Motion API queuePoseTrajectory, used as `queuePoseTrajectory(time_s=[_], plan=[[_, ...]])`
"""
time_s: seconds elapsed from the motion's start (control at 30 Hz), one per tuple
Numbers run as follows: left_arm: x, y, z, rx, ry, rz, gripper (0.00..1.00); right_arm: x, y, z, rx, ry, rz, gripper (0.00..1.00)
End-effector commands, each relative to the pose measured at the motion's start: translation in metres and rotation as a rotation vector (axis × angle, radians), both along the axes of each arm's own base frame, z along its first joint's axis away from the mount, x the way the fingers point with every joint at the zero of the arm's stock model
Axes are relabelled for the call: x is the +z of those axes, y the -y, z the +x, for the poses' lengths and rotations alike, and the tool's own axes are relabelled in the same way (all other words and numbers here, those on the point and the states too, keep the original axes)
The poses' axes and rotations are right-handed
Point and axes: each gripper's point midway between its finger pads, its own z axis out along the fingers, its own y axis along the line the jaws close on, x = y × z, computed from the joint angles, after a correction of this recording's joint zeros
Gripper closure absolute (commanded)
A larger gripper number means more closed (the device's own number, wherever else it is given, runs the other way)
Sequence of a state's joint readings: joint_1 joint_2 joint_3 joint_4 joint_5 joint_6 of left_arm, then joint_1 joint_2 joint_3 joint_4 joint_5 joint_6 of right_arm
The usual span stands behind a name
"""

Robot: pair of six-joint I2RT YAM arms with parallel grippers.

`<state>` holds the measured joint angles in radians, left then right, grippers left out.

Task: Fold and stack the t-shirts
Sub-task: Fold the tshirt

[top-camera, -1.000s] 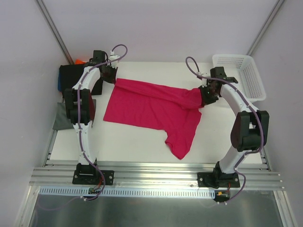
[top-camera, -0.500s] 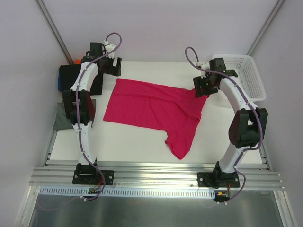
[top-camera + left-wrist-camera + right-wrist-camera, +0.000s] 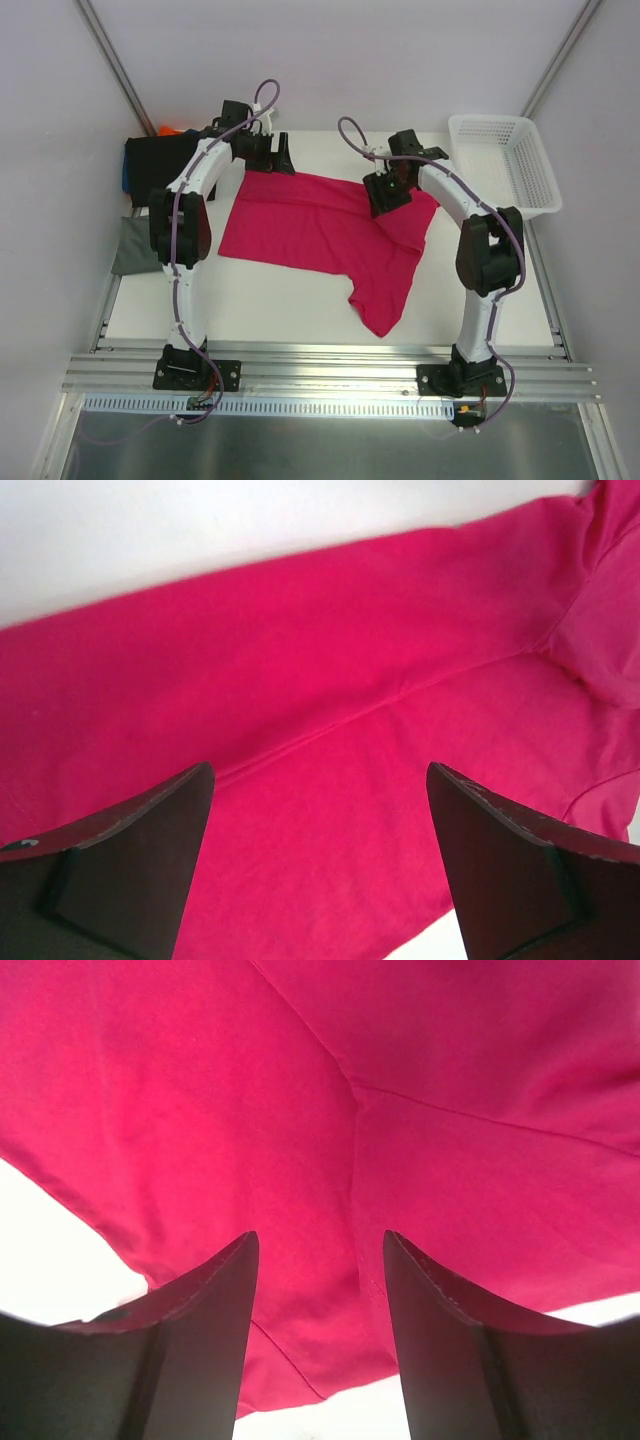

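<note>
Now left gripper (image 3: 282, 158) and right gripper (image 3: 385, 194), jaws apart, off the crimson t-shirt (image 3: 300, 225).

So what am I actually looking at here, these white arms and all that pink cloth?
Two robot arms, a left arm and a right arm, are bolted to a table at its near edge. The wide picture comes from a fixed camera overhead; the two close-ups come from small cameras on the wrists, where the dark wedges are fingers. The left pincer and right pincer both stand open above a pink t-shirt lying partly folded on the table. Nothing is held. Folded shirts sit at the far left, a white basket at the far right.
</note>
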<state>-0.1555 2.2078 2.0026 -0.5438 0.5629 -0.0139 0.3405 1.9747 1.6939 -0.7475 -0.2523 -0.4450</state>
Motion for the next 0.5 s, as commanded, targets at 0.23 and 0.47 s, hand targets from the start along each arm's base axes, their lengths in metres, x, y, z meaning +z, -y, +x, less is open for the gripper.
queuePoseTrajectory(time_s=[0.23, 0.47], plan=[[-0.015, -0.022, -0.061, 0.020, -0.198, 0.025, 0.11, -0.012, -0.006, -0.054, -0.091, -0.175, 0.085, 0.40], [-0.032, -0.035, -0.085, 0.022, -0.299, 0.100, 0.12, -0.022, 0.018, -0.065, -0.260, -0.290, 0.167, 0.39]])
